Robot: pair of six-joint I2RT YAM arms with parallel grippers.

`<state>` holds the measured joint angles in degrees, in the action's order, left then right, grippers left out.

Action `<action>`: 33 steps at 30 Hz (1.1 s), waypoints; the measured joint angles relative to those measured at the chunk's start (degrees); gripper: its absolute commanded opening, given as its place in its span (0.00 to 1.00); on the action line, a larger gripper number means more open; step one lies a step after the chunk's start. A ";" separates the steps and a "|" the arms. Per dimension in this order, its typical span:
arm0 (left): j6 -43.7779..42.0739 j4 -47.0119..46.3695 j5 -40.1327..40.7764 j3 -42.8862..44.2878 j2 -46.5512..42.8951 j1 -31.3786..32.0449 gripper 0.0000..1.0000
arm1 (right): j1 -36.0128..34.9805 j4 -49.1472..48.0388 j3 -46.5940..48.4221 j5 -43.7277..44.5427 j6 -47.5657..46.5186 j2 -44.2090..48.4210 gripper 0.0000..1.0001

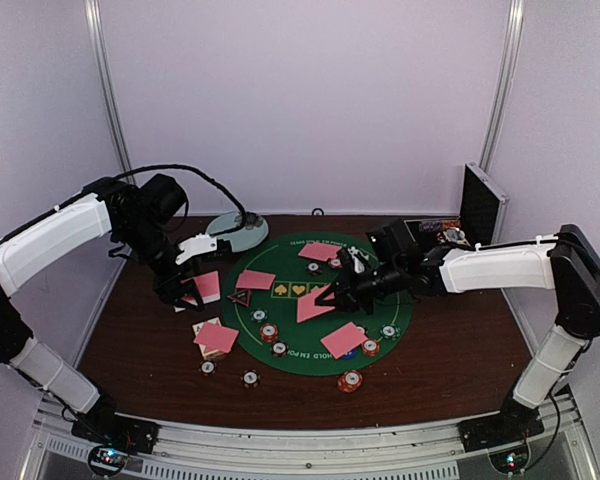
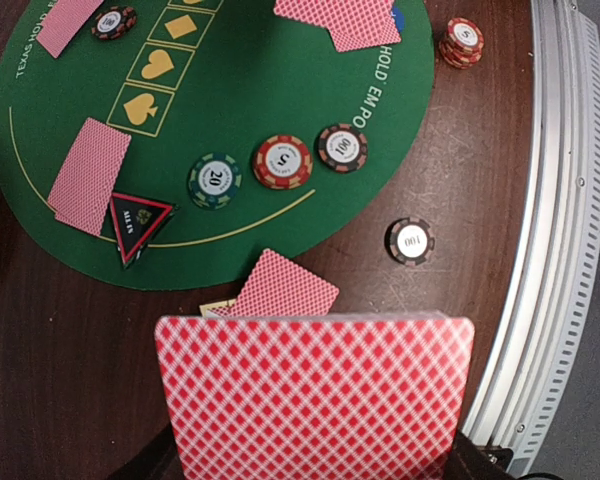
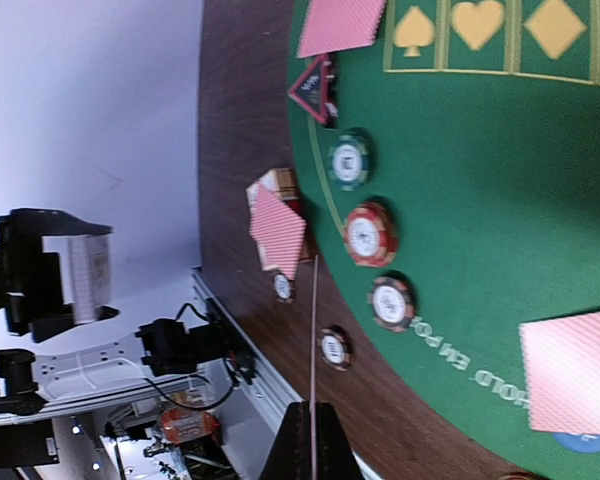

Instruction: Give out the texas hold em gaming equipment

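A pink-backed card stack (image 2: 315, 395) is grasped by the left gripper (image 1: 192, 291); one edge-on card (image 3: 314, 330) is pinched by the right gripper (image 3: 313, 409).

Pinks and reds were set on green.
The pink-red paper playing cards (image 2: 315, 400) were crossed with a white lattice; the round green felt mat (image 2: 280, 80) was marked with yellow suit symbols; the green poker chip (image 2: 215, 180), red poker chip (image 2: 282, 161) and dark poker chip (image 2: 341, 147) were rimmed with pale stripes; the black triangle marker (image 2: 138, 224) was edged in red.
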<state>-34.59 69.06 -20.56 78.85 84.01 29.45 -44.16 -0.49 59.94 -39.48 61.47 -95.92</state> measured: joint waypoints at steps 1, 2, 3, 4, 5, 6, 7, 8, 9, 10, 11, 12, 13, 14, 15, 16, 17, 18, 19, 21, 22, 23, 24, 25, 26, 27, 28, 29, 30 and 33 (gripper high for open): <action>0.00 0.00 -0.02 0.00 0.00 0.00 0.00 | 1.01 2.32 -0.55 -0.07 -1.62 0.20 0.00; 0.00 0.00 -0.02 0.00 0.00 0.00 0.00 | 1.95 4.81 -1.05 -0.13 -3.34 0.26 0.00; 0.00 0.00 -0.02 0.00 0.00 0.00 0.00 | 2.64 6.93 -1.53 -0.15 -4.81 0.26 0.00; 0.00 0.00 -0.02 0.00 0.00 0.00 0.00 | 3.21 8.94 -2.08 -0.17 -6.25 0.26 0.00; 0.00 0.02 -0.02 0.00 0.00 0.00 0.00 | 3.74 10.67 -2.60 -0.22 -7.50 0.26 0.00; 0.00 0.02 -0.02 0.00 0.00 0.00 0.00 | 4.26 12.22 -3.08 -0.28 -8.81 0.26 0.01; 0.00 0.02 -0.02 0.00 0.00 0.00 0.00 | 4.72 13.70 -3.50 -0.28 -9.88 0.24 0.01; 0.00 0.02 -0.02 0.00 0.00 0.00 0.00 | 5.09 14.95 -3.76 -0.31 -10.82 0.24 0.01; 0.00 0.02 -0.04 0.00 0.00 0.00 0.00 | 5.44 16.00 -3.96 -0.35 -11.82 0.22 0.02; 0.00 0.02 -0.04 0.00 0.00 0.00 0.00 | 5.60 16.68 -4.00 -0.37 -12.35 0.15 0.03; 0.00 0.02 -0.04 0.00 0.00 0.00 0.00 | 5.73 17.16 -4.02 -0.37 -13.09 0.07 0.03; 0.00 0.02 -0.04 0.00 0.00 0.00 0.00 | 5.84 17.49 -4.00 -0.39 -13.73 -0.13 0.04; 0.00 0.02 -0.04 0.00 0.00 0.00 0.00 | 5.92 17.70 -4.00 -0.44 -14.14 -0.42 0.05; 0.00 0.02 -0.02 0.00 0.00 0.00 0.00 | 5.95 17.81 -4.00 -0.46 -14.62 -0.74 0.06; 0.00 0.02 -0.02 0.00 0.00 0.00 0.00 | 5.95 17.99 -4.00 -0.50 -15.08 -1.27 0.09; 0.00 0.02 -0.04 0.00 0.00 0.00 0.00 | 5.95 18.23 -4.00 -0.50 -15.34 -1.75 0.11; 0.00 0.02 -0.04 0.00 0.00 0.00 0.00 | 5.95 18.58 -4.00 -0.48 -15.65 -2.19 0.12; 0.00 0.04 -0.04 0.00 0.00 0.00 0.00 | 5.95 19.17 -4.00 -0.42 -16.20 -2.58 0.14; 0.00 0.04 -0.04 0.00 0.00 0.00 0.00 | 5.95 19.80 -4.00 -0.28 -16.63 -2.89 0.16; 0.00 0.04 -0.07 0.00 0.00 0.00 0.00 | 5.95 21.46 -3.98 0.15 -17.57 -3.10 0.19; 0.00 0.04 -0.09 0.00 0.00 0.00 0.00 | 5.95 22.40 -3.93 0.55 -18.12 -3.10 0.21; 0.00 0.04 -0.09 0.00 0.00 0.00 0.00 | 5.97 23.91 -3.67 0.96 -19.04 -3.10 0.24; 0.00 0.04 -0.09 0.00 0.00 0.00 0.00 | 5.97 25.14 -3.34 1.33 -19.63 -3.10 0.26; 0.00 0.04 -0.09 0.00 0.00 0.00 0.00 | 6.01 26.08 -3.02 1.68 -19.93 -3.10 0.29; 0.00 0.04 -0.09 0.00 0.00 0.00 0.00 | 6.01 27.34 -2.49 2.21 -20.61 -3.10 0.32; 0.00 0.04 -0.09 0.00 0.00 0.00 0.00 | 6.01 28.55 -1.90 2.62 -21.33 -3.10 0.33; 0.00 0.04 -0.11 0.00 0.00 0.00 0.00 | 6.03 29.94 -1.18 3.30 -22.16 -3.10 0.34; 0.00 0.04 -0.11 0.00 0.00 0.00 0.00 | 6.05 30.95 -0.61 3.80 -22.64 -3.06 0.35; 0.00 0.04 -0.11 0.00 0.00 0.00 0.00 | 6.05 32.33 0.09 4.59 -23.21 -2.97 0.36; 0.00 0.04 -0.15 0.00 0.00 0.00 0.00 | 6.12 35.91 1.38 6.91 -24.79 -2.10 0.41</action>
<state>-34.59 69.10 -20.71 78.85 84.01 29.45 -38.04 35.42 61.32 -32.58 36.69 -98.02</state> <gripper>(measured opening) 0.675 0.363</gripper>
